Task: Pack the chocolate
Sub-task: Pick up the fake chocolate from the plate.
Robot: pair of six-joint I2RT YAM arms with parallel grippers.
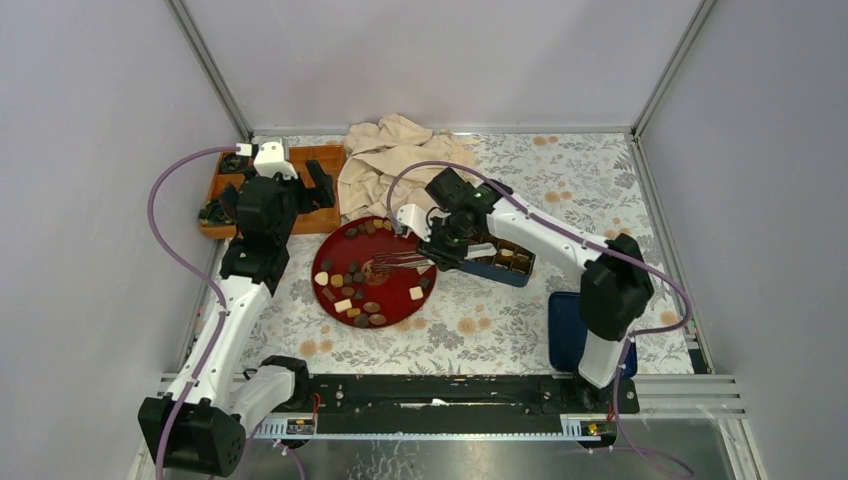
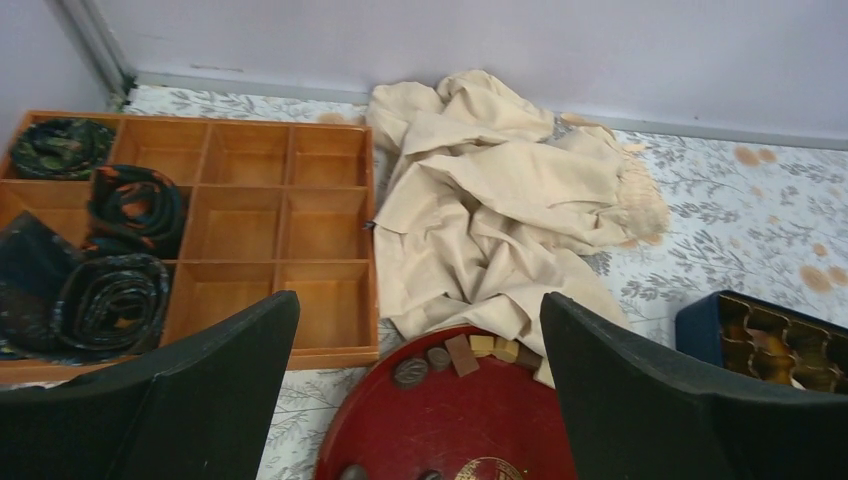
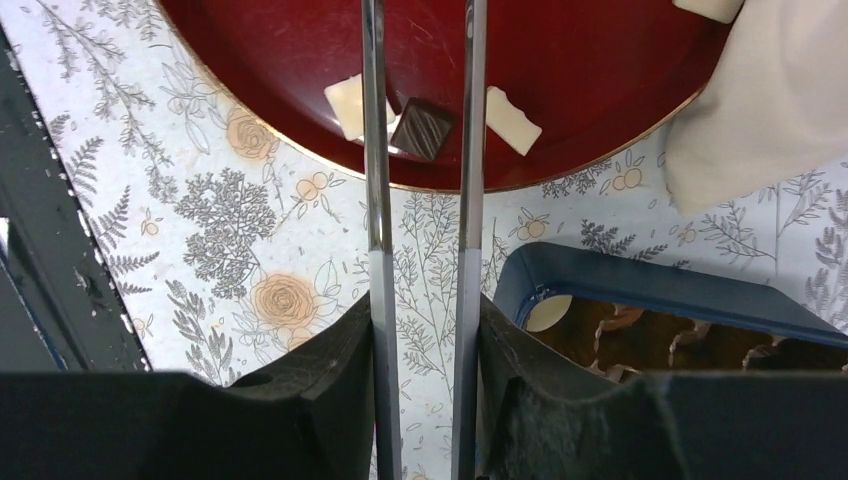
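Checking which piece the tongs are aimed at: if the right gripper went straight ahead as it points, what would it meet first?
Likely the dark square chocolate, lying between the arms of the metal tongs the right gripper holds, on the red plate. Tip height above it is unclear.

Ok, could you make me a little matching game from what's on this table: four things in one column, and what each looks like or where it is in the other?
Things:
1. plate
2. cloth
3. tray
4. tongs

Descriptions:
A. held in the right fingers
B. red, with chocolate on it
C. wooden, with dark rolls in it
D. cream, crumpled at the far side

Pairs: 1-B, 2-D, 3-C, 4-A
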